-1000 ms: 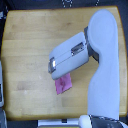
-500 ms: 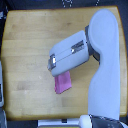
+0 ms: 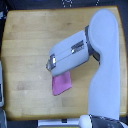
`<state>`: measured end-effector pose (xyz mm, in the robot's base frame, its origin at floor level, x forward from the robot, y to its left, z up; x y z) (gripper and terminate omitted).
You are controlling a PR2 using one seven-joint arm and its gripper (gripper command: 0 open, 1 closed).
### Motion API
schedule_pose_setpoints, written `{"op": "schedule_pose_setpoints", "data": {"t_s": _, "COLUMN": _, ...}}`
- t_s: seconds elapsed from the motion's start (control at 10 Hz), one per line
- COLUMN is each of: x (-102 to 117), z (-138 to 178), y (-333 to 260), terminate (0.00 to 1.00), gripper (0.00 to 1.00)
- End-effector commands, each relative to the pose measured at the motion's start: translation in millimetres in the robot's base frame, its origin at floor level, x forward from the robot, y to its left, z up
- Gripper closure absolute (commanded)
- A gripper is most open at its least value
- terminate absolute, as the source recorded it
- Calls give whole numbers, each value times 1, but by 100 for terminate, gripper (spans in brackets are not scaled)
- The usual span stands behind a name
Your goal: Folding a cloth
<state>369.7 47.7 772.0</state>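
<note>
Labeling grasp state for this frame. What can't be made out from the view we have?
- Jaws: in the exterior view the gripper tip is too blurred to show whether they are open or shut.
- Cloth: its upper edge lies under the arm, so contact or grip cannot be told.
- Cloth layers: too blurred to tell whether it is folded.
- Table: the part under the arm is hidden.
</note>
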Motion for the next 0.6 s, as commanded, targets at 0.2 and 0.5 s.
{"op": "schedule_pose_setpoints", "data": {"t_s": 0.2, "x": 14, "z": 35, "y": -23, "terminate": 0, "gripper": 0}}
{"op": "schedule_pose_setpoints", "data": {"t_s": 0.5, "x": 57, "z": 92, "y": -46, "terminate": 0, "gripper": 0}}
